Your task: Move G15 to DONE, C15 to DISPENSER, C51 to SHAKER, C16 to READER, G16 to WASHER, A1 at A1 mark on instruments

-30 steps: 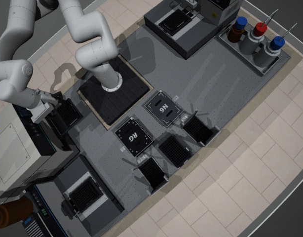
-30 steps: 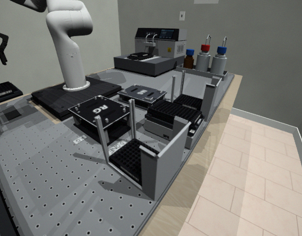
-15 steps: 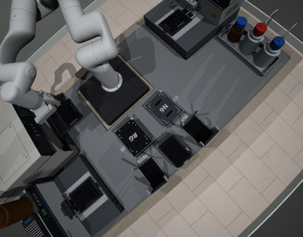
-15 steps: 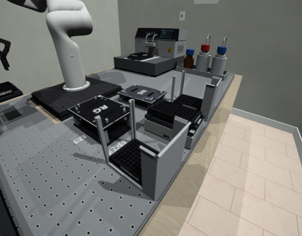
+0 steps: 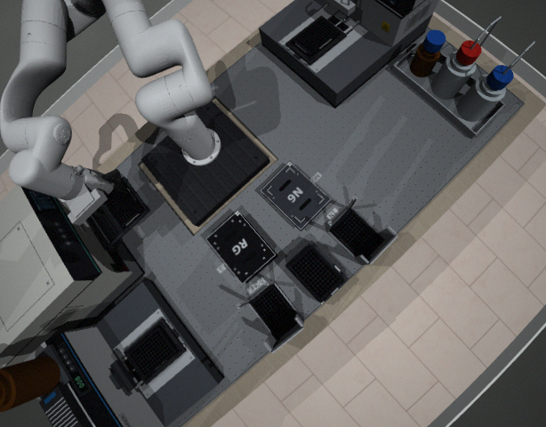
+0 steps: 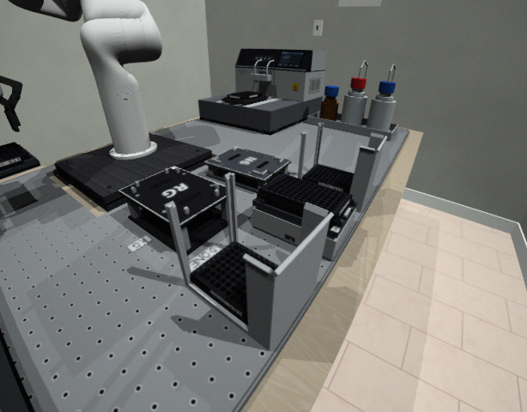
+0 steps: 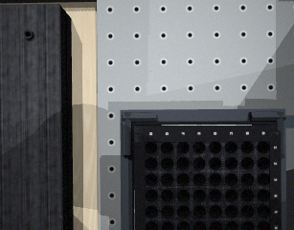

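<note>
Plate G15 [image 5: 121,204], judged so from the task order since its label is unreadable, lies in the tray [image 7: 125,163] in front of the large reader housing [image 5: 29,261]. Directly above it hangs the end effector [image 5: 92,193], fully open and empty. Step 1 appears in hand; next, descend squarely, fingers straddling the plate's sides, then close.

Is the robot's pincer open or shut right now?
Open. The pincer hangs over a black plate with its fingers spread wide, and nothing is held between them.
</note>
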You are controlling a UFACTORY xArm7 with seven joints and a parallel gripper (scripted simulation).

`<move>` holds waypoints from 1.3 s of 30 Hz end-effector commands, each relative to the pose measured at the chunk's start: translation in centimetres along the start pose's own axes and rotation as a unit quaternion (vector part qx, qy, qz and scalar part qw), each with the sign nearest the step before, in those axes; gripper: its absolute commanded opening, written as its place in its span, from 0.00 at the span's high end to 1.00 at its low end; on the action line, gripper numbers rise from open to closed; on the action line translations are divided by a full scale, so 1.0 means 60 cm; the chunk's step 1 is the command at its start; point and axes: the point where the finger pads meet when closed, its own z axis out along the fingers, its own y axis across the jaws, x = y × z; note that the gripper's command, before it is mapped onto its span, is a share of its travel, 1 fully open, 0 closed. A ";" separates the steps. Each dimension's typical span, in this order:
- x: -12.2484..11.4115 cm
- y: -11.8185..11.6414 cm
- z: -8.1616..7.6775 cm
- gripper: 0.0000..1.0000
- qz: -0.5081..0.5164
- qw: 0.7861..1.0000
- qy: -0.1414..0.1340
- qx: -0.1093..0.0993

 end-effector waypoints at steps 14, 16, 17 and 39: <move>0.000 0.002 0.011 0.00 0.000 1.000 0.000 -0.002; 0.000 0.002 0.011 0.00 0.000 1.000 0.000 -0.002; 0.000 0.002 0.011 0.00 0.000 1.000 0.000 -0.002; 0.000 0.002 0.041 0.00 0.000 1.000 0.000 -0.002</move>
